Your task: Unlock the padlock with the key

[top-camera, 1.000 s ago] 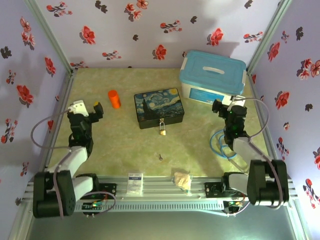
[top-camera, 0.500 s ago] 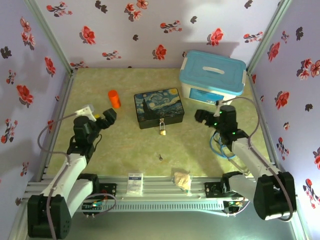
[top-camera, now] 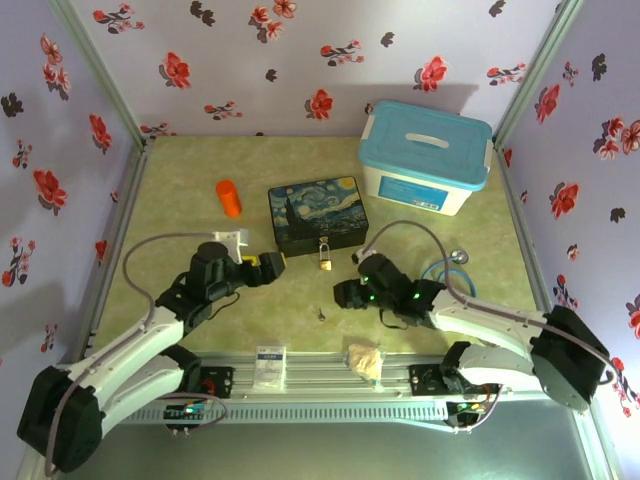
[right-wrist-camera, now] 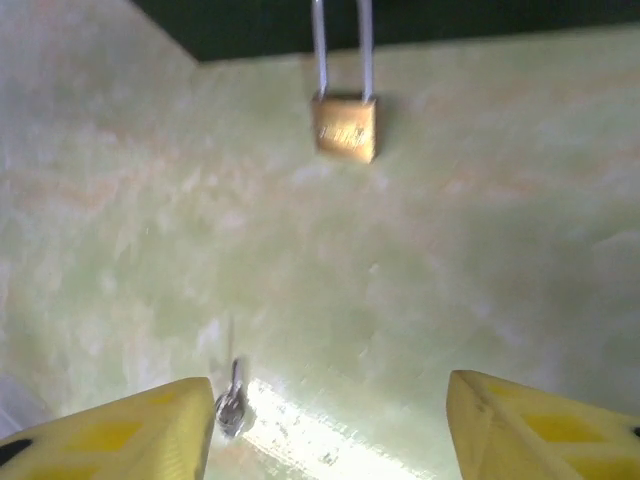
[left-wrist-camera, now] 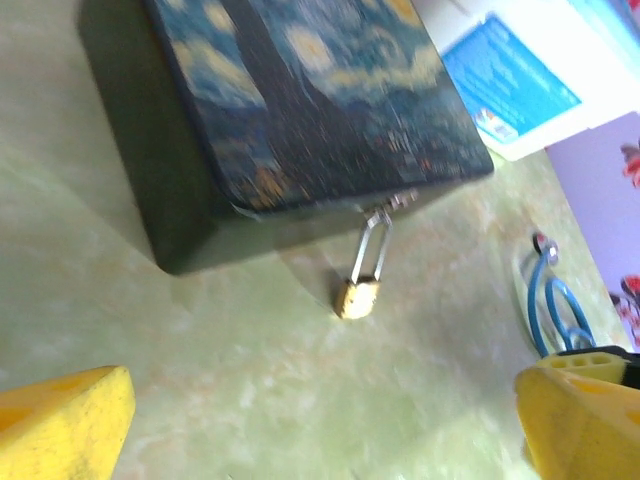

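Two right fingers (right-wrist-camera: 120, 435) stand spread, key (right-wrist-camera: 231, 400) just beside one, padlock (right-wrist-camera: 345, 125) ahead; left fingers (left-wrist-camera: 60, 420) spread too.

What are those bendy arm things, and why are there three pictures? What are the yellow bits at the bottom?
Those are two robot arms. Each one ends in a gripper, a hand with two yellow fingers. One picture is taken from above. In it the left gripper and the right gripper reach toward a painted box. A tiny gold padlock is hooked to the box's front, and a small key lies on the table. The other two pictures come from cameras on the wrists, so each shows its own fingers. A blue-lidded tub and an orange cylinder also stand there. Both grippers are open and hold nothing.
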